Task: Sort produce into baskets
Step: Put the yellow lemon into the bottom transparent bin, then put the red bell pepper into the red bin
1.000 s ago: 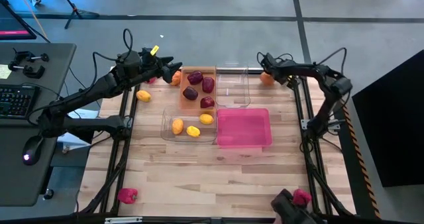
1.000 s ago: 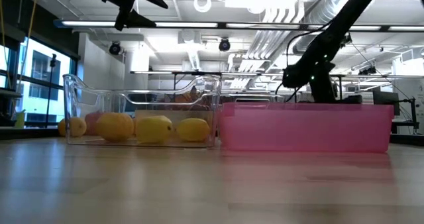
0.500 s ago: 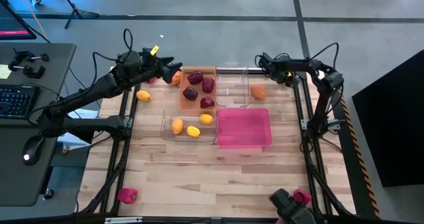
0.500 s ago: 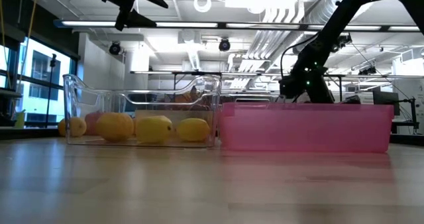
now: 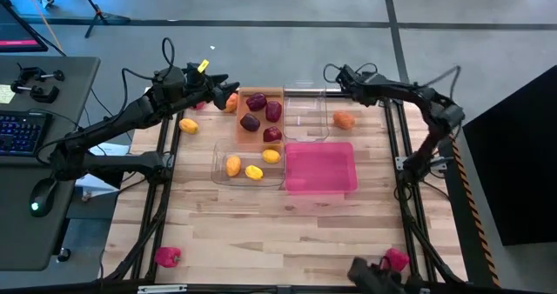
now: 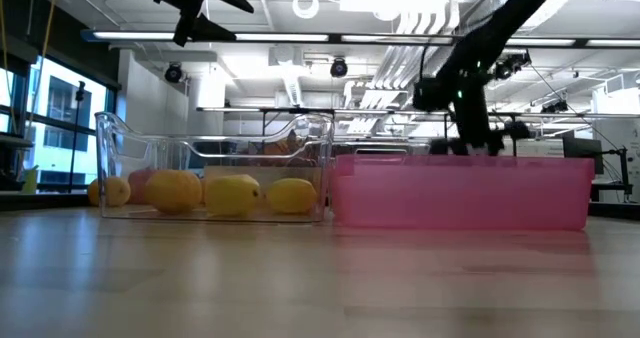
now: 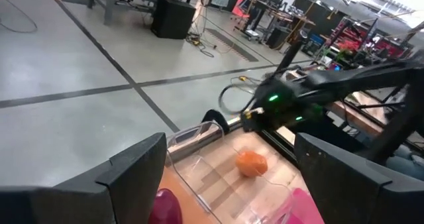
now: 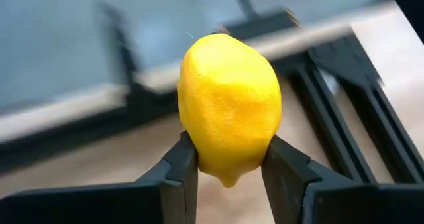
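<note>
My right gripper [image 8: 228, 151] is shut on a yellow lemon [image 8: 228, 108]. It hovers above the table's far edge, beyond the empty clear basket [image 5: 305, 111]. In the high view my right gripper [image 5: 331, 73] hides the lemon. An orange fruit [image 5: 345, 118] lies on the wood to the right of that basket. My left gripper [image 7: 228, 144] stands open, with nothing in it, above the far left, beside the orange basket [image 5: 261, 130] of maroon produce. A second clear basket [image 5: 219, 159] holds yellow and orange pieces. The pink basket [image 5: 320, 168] shows nothing inside. My right gripper pinches the lemon by its two opposite sides [image 8: 193, 148], low on its body, between the two fingers [image 8: 173, 174]. Most of the lemon stands out past the fingertips. Its pointed tip [image 8: 230, 181] sits in the gap between them, and it is lifted clear of the table.
A yellow piece [image 5: 188, 125] and an orange piece [image 5: 231, 103] lie on the table left of the orange basket. Pink-red pieces lie at the near left [image 5: 167, 257] and near right [image 5: 396, 259]. Black frame rails [image 5: 409, 181] run along the table's sides.
My right gripper has risen and swung toward the far left, over the far edge. The orange fruit, which lay right by its fingers a second ago, has moved a short way toward the near edge and now lies free on the wood.
</note>
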{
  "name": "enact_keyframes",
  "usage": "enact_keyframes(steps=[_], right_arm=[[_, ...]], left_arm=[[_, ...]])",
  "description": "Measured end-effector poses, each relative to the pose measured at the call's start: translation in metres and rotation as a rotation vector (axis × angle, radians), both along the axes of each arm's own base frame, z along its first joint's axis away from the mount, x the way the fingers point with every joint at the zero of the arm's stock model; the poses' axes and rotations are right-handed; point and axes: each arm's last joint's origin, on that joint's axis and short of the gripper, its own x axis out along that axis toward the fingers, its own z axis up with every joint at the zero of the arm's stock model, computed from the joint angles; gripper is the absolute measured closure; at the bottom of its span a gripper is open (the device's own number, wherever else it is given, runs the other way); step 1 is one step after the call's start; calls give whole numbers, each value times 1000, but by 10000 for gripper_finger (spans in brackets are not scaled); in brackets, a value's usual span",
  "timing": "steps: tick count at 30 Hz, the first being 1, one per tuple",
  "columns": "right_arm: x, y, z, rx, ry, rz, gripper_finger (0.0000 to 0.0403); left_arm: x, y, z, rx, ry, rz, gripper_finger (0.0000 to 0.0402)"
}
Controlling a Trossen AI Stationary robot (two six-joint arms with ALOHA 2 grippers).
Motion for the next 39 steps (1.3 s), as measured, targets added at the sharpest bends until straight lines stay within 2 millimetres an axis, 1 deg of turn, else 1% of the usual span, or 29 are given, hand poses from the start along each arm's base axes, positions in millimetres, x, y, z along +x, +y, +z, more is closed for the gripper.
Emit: enact_keyframes(steps=[2,4,7,9,12,14,16,18,20,22,25,27,30,35,37,39], right_arm=[[10,9,21,-69,-44,101,292],[23,22,41,-129,-119,237,292],[48,42,65,-169,-279,532,292],[68,58,77,-178,-433,765,292],[100,88,87,-161,-650,1105,292],[120,113,90,-170,-743,1287,291],[137,137,88,-169,-780,1433,291],[151,160,82,-170,-788,1534,291],[162,180,75,-178,-782,1607,288],[169,196,68,-170,-765,1637,282],[175,210,58,-135,-753,1670,270],[177,217,56,-119,-755,1687,258],[178,223,55,-123,-744,1719,230],[178,225,55,-142,-724,1712,160],[178,224,56,-167,-691,1684,133],[180,223,61,-202,-652,1671,111]], left_arm=[[0,0,0,17,13,12,82],[0,0,0,28,20,14,82],[0,0,0,32,24,15,82],[0,1,0,33,25,15,82],[-1,1,0,36,27,27,82],[-1,1,0,36,27,32,82],[-1,1,0,39,30,39,82],[-1,1,0,43,33,42,82],[-1,1,0,35,27,42,82],[-1,1,0,12,9,34,82],[0,0,0,-54,-35,11,82],[1,-3,0,-100,-65,-28,82],[5,-9,0,-157,-97,-115,82],[5,-26,5,-168,-123,-237,82],[-1,-35,10,-148,-132,-272,82],[-12,-45,17,-129,-147,-297,82]])
